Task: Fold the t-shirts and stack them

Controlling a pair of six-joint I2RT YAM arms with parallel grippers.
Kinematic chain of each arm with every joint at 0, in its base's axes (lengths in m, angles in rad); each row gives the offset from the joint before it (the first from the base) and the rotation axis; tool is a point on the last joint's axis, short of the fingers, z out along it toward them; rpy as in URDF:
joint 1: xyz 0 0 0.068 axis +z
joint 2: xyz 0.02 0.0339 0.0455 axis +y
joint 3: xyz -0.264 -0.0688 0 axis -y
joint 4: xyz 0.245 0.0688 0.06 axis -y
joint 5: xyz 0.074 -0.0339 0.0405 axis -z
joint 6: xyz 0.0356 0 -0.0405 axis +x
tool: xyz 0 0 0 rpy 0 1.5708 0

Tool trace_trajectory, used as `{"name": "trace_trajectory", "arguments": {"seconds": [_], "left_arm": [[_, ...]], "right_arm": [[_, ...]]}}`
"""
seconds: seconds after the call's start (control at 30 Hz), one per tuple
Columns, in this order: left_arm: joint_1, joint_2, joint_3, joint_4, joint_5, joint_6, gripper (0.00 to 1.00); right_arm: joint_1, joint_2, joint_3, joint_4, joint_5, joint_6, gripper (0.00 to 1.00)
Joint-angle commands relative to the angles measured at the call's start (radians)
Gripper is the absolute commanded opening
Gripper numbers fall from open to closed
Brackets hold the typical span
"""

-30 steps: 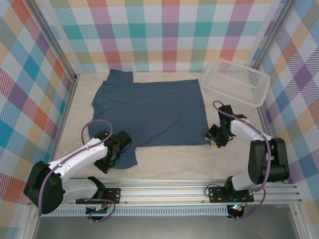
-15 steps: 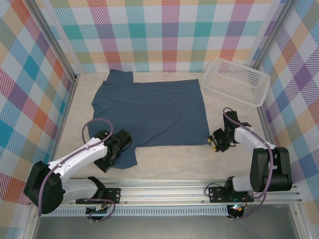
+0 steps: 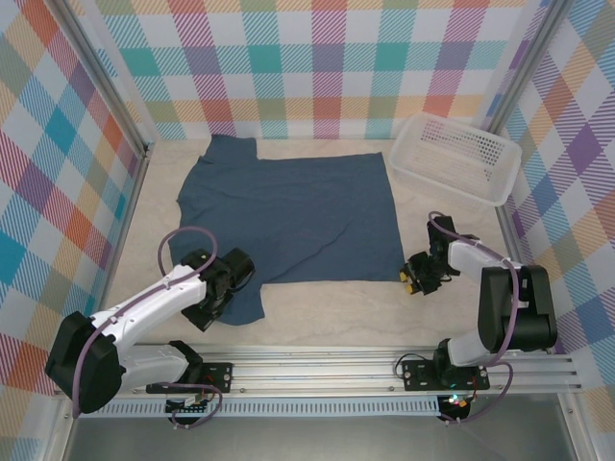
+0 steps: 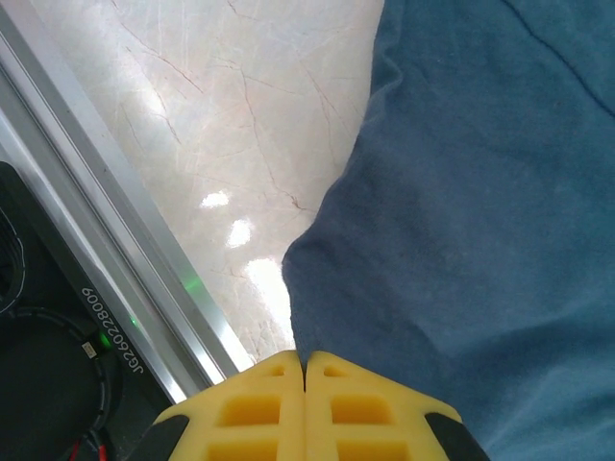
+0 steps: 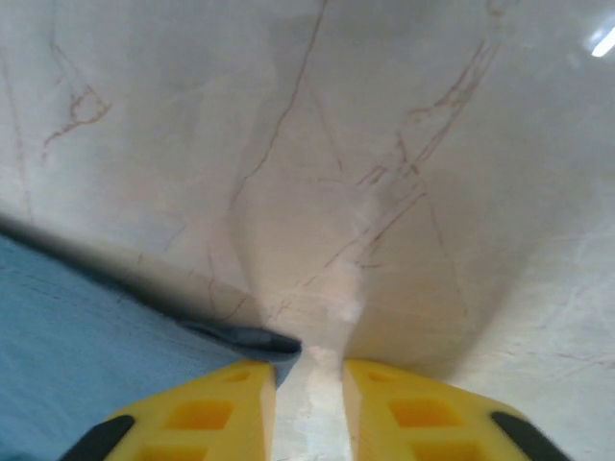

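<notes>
Dark slate-blue t-shirt [image 3: 288,216] lies spread flat on the pale marbled table [image 3: 327,312]. Your left gripper [image 4: 306,359] is clenched on its near-left sleeve; your right gripper [image 5: 309,365] stands parted beside its near-right corner.

Open tabletop [image 3: 336,307] near us, crowded far right.
We see bare strips between the t-shirt [image 3: 288,216] and the rail [image 3: 327,370], and right of the shirt; the basket [image 3: 456,158] blocks the far right corner, and checked walls [image 3: 58,144] close both sides.
</notes>
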Motion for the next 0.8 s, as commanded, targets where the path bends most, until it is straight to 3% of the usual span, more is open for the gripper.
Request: {"name": "trace_trajectory", "arguments": {"seconds": [0.0, 0.37, 0.47, 0.63, 0.77], "left_arm": [[-0.012, -0.02, 0.028, -0.049, -0.041, 0.012, 0.0], [-0.015, -0.047, 0.041, -0.112, -0.07, -0.01, 0.0], [-0.03, -0.068, 0.041, -0.142, -0.061, -0.034, 0.0], [-0.127, -0.066, 0.051, -0.163, -0.041, -0.093, 0.0], [-0.166, -0.03, 0.039, -0.142, -0.025, -0.136, 0.0]], "right_arm": [[-0.001, 0.055, 0.001, 0.107, 0.065, -0.017, 0.19], [0.004, -0.009, 0.049, 0.031, 0.137, -0.166, 0.0], [0.007, -0.065, 0.032, -0.032, 0.131, -0.188, 0.0], [0.023, -0.168, -0.01, -0.139, 0.131, -0.208, 0.0], [0.026, -0.184, -0.033, -0.127, 0.137, -0.217, 0.0]]}}
